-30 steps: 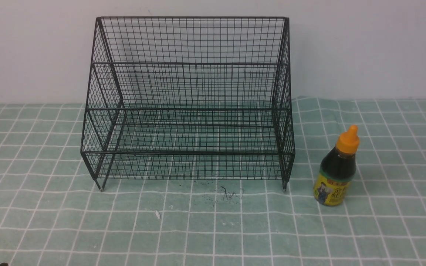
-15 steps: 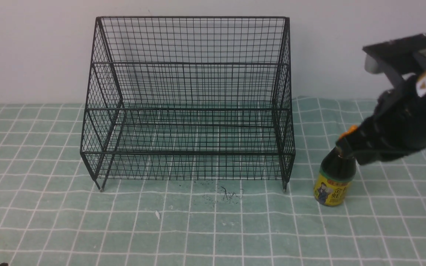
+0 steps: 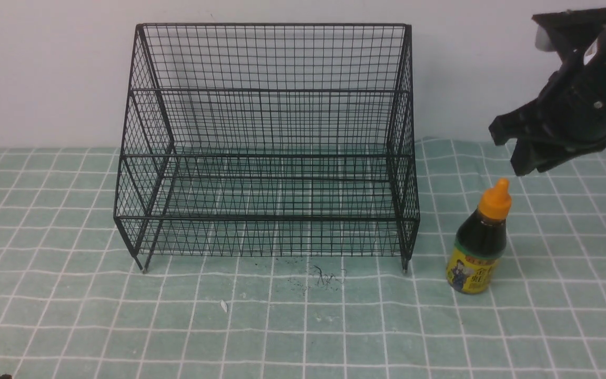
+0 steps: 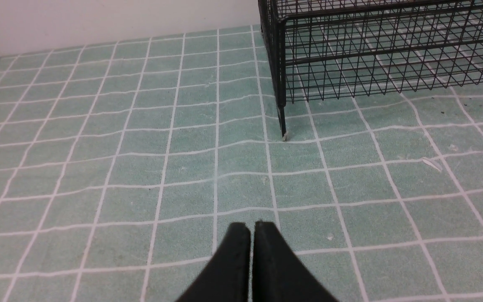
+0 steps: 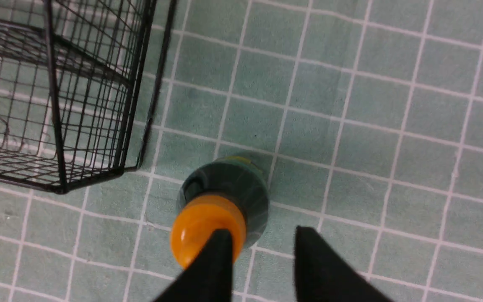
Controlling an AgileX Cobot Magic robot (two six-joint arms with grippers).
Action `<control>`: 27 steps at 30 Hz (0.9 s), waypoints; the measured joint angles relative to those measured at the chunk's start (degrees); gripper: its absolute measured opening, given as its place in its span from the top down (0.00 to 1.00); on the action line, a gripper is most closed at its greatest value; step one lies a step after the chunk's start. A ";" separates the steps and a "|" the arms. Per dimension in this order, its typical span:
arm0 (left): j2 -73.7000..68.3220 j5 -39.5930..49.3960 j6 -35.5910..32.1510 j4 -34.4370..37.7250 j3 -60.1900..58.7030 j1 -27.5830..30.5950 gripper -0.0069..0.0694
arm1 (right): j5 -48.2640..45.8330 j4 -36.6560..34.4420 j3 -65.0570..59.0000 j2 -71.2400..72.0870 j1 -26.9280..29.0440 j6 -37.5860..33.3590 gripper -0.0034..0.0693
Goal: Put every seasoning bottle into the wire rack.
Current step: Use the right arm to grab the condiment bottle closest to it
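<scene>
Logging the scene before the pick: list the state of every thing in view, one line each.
seasoning bottle: upright, cap on, standing right of the rack, ungripped
wire rack: standing on its legs, no bottle in it
right claw: open, above the bottle's cap, holding nothing
left claw: shut, holding nothing
tablecloth: lightly wrinkled, dark specks before the rack

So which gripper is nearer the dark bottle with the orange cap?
Right. The right gripper hovers open just above the bottle; the left gripper, shut, is beyond the black wire-mesh rack's left end.
</scene>
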State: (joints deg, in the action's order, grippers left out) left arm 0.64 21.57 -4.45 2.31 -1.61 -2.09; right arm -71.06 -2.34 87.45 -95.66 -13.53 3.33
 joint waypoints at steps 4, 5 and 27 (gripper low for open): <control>0.00 0.00 0.00 0.00 0.00 0.00 0.92 | -0.02 -3.95 0.18 -1.99 -0.05 -1.19 0.31; 0.00 0.00 0.00 0.00 0.00 0.00 0.92 | -0.02 -4.50 0.18 -2.35 -0.05 -1.48 0.26; 0.00 0.00 0.00 0.00 0.00 0.00 0.92 | -0.47 -5.80 -1.62 -2.56 -0.23 -3.88 0.55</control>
State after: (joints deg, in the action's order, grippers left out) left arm 0.64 21.57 -4.45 2.31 -1.61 -2.09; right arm -71.53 -8.13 85.84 -98.22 -13.76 -0.55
